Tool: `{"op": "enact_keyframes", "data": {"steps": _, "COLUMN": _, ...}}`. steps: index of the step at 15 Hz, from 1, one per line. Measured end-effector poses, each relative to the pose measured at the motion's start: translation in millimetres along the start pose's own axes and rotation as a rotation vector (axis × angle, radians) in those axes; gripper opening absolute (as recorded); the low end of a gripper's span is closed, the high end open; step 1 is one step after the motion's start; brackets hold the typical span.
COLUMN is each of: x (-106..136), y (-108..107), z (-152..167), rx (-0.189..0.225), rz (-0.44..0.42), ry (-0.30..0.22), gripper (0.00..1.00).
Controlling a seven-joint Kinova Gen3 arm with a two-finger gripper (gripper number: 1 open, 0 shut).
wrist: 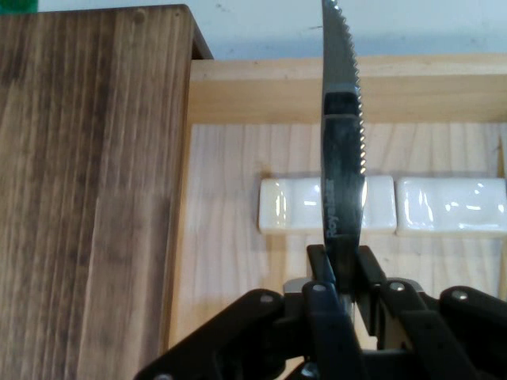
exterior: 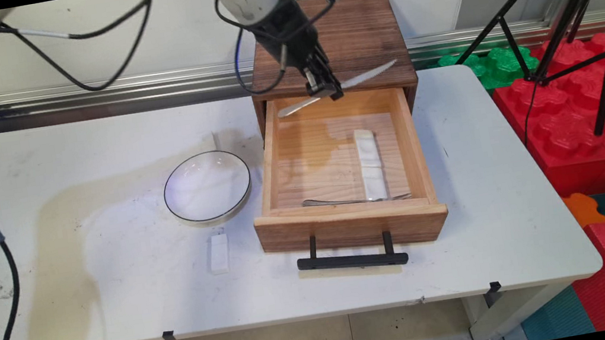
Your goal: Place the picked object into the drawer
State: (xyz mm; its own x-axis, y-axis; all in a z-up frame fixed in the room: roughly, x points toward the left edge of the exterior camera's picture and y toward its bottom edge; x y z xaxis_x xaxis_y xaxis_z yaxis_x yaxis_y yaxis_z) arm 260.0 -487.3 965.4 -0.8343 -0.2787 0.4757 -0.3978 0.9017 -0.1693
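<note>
My gripper (exterior: 330, 89) is shut on a serrated steel knife (exterior: 369, 73), held about level above the back of the open wooden drawer (exterior: 351, 227). In the hand view the knife (wrist: 342, 150) rises straight up from between my fingers (wrist: 321, 273), its toothed edge to the right. On the drawer's floor lie two white ceramic rests end to end (exterior: 370, 163), seen under the blade as white rests (wrist: 451, 204). A metal utensil (exterior: 355, 200) lies along the drawer's front wall. The dark wooden cabinet (exterior: 359, 29) stands behind the drawer.
A white plate with a dark rim (exterior: 207, 186) sits left of the drawer. A small white block (exterior: 218, 253) lies near the plate's front. The drawer's black handle (exterior: 352, 258) sticks out toward the table's front edge. Black tripod legs (exterior: 566, 10) and red foam blocks (exterior: 589, 121) stand at the right.
</note>
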Motion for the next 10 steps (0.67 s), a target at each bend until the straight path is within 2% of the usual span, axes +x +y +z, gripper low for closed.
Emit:
{"op": "enact_keyframes", "data": {"steps": 5, "x": -2.3, "y": -6.0, "z": 26.8, "rx": -0.020, "rz": 0.007, "ry": 0.004, "gripper": 0.00}}
{"op": "enact_keyframes", "data": {"steps": 10, "x": -18.9, "y": -10.2, "z": 49.6, "rx": -0.042, "rz": 0.011, "ry": 0.007, "gripper": 0.00}}
